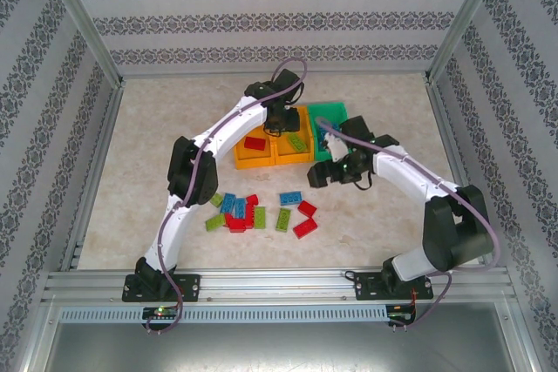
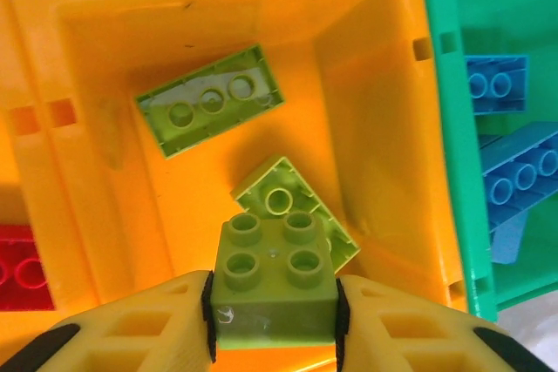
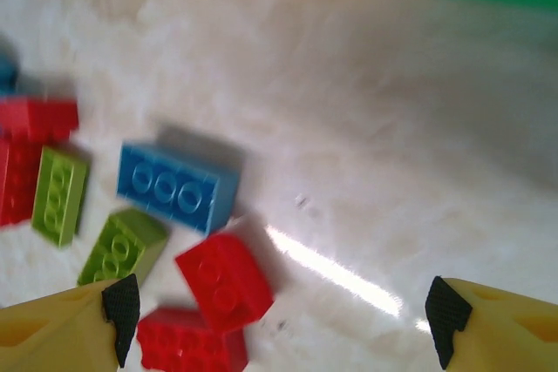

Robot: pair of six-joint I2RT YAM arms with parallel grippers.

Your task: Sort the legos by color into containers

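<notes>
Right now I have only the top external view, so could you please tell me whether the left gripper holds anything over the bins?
Observer: Yes, the left gripper holds a square light green brick between its fingers, above the orange bin that adjoins the green bin.
Operator: Thank you. What lies in that orange bin?
Observer: A long light green brick and a second one just beneath the held brick, both hollow side up.
Operator: And the right gripper?
Observer: The right gripper is open and empty above the table, with a red brick and a blue brick lying ahead of it.
</notes>
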